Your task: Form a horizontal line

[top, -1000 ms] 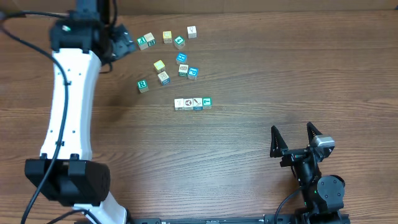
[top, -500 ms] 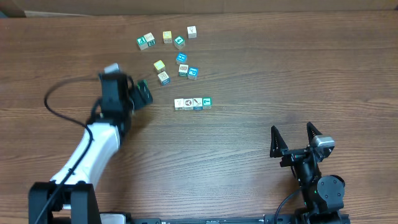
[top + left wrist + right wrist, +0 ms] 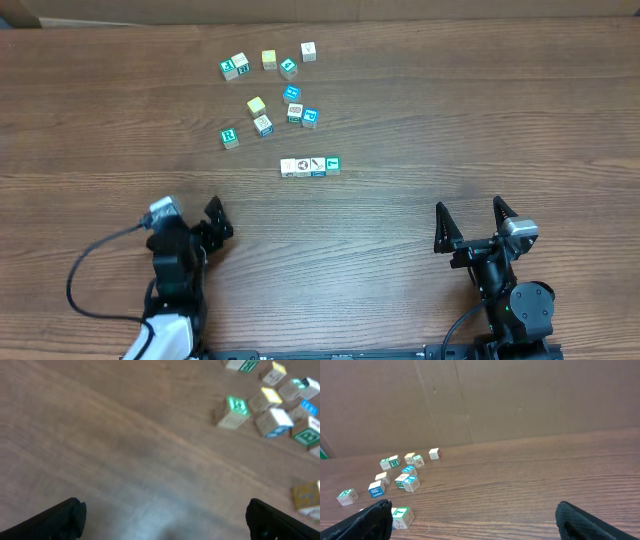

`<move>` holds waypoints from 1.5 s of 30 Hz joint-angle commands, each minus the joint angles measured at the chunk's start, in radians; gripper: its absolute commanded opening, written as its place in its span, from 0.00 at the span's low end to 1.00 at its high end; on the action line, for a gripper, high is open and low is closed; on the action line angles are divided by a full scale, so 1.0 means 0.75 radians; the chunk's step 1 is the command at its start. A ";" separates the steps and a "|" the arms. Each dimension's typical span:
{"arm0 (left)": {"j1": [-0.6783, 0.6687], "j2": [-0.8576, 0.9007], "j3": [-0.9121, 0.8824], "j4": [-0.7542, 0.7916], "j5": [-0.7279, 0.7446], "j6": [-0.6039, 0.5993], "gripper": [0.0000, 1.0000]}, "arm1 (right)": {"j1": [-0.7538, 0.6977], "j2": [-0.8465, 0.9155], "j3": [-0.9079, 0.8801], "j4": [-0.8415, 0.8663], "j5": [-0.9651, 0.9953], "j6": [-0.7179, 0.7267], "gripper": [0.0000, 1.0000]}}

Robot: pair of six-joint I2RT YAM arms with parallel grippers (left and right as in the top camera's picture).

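Left pincer (image 3: 219, 221): jaws spread, holding nothing. Arm folded low at the near-left edge of the counter (image 3: 470, 100), tips aimed up-table and rightward.
Right pincer (image 3: 469, 207): jaws spread wide, empty. Arm folded low at near right, tips aimed up-table.
Row of four touching cubes (image 3: 310, 166): mid-counter, level left to right, teal cube (image 3: 332, 164) at its right end, well apart from both pincers.
Loose cubes (image 3: 262, 124): scattered beyond the row.

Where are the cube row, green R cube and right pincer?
cube row (image 3: 310, 166): overhead view, top faces, mid-row.
green R cube (image 3: 230, 136): overhead view, top face.
right pincer (image 3: 469, 206): overhead view, midway between fingertips.
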 commanded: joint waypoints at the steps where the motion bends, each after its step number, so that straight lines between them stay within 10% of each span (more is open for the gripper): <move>1: 0.015 -0.105 -0.067 -0.006 -0.008 0.035 1.00 | -0.009 -0.011 -0.014 0.007 0.001 -0.006 1.00; 21: -0.065 -0.880 -0.068 -0.764 -0.008 0.239 1.00 | -0.009 -0.011 -0.014 0.007 0.001 -0.006 1.00; 45: -0.180 -1.459 -0.066 -0.773 0.072 0.449 1.00 | -0.009 -0.011 -0.014 0.007 0.001 -0.006 1.00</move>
